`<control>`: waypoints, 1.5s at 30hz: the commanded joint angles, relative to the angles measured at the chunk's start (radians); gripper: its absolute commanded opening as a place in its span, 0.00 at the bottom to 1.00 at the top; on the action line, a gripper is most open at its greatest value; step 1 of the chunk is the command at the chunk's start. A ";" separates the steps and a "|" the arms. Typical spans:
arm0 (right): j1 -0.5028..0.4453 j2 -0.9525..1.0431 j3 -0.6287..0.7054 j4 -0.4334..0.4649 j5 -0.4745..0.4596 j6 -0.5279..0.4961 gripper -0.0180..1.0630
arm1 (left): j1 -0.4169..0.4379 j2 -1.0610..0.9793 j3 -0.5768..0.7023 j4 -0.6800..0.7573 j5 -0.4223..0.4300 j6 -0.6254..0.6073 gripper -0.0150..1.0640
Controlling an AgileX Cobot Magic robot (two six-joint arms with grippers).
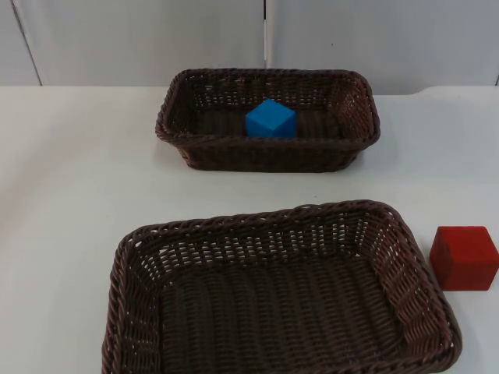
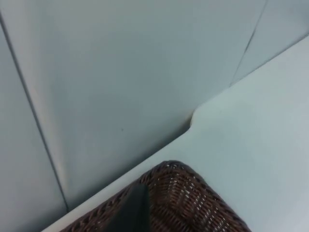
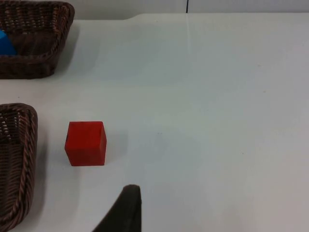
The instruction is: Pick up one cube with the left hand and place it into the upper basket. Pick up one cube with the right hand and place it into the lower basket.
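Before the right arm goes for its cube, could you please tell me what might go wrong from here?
1. The red cube sits close beside the lower basket; a finger coming down on that side may catch the woven rim.
2. A closing nudge could slide the cube across the smooth table.
3. The lower basket's wall is raised, so a low carry might knock the cube against it. The blue cube already lies in the upper basket.

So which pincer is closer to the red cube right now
Right. The right pincer looks onto the red cube on the white table, just short of it. The left pincer is far off, over a corner of the upper basket by the grey wall.
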 commanded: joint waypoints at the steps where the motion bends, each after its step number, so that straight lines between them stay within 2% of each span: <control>1: -0.004 -0.004 0.001 -0.002 -0.005 -0.008 0.99 | -0.005 -0.035 -0.004 0.048 0.028 -0.043 0.93; 4: -0.004 -0.004 0.001 -0.002 -0.005 -0.008 0.99 | -0.005 -0.064 -0.004 0.092 0.063 -0.110 0.93; 13: -0.004 -0.004 0.001 -0.002 -0.005 -0.008 0.99 | -0.005 -0.120 -0.004 0.110 0.127 -0.162 0.93; 21: -0.004 -0.004 0.001 -0.002 -0.005 -0.008 0.99 | -0.005 -0.170 -0.004 0.316 0.184 -0.273 0.93; 27: -0.004 -0.004 0.001 -0.002 -0.005 -0.008 0.99 | -0.005 -0.200 0.024 0.347 0.205 -0.295 0.93; 31: -0.004 -0.004 0.001 -0.002 -0.005 -0.008 0.99 | -0.005 -0.297 0.198 0.347 0.108 -0.301 0.93; 32: -0.004 -0.004 0.001 -0.002 -0.005 -0.008 0.99 | -0.005 -0.297 0.198 0.347 0.108 -0.301 0.93; 35: -0.004 -0.004 0.001 -0.002 -0.005 -0.008 0.99 | -0.005 -0.382 0.350 0.347 0.017 -0.314 0.93; 36: -0.004 -0.004 0.001 -0.002 -0.005 -0.008 0.99 | -0.005 -0.382 0.350 0.347 0.017 -0.314 0.93; 41: -0.004 -0.004 0.001 -0.002 -0.005 -0.008 0.99 | -0.005 -0.542 0.627 0.351 -0.148 -0.314 0.93; 42: -0.004 -0.004 0.001 -0.002 -0.005 -0.008 0.99 | -0.005 -0.542 0.627 0.351 -0.148 -0.314 0.93; 45: -0.004 -0.004 0.001 -0.002 -0.005 -0.008 0.99 | -0.005 -0.621 0.750 0.353 -0.203 -0.314 0.93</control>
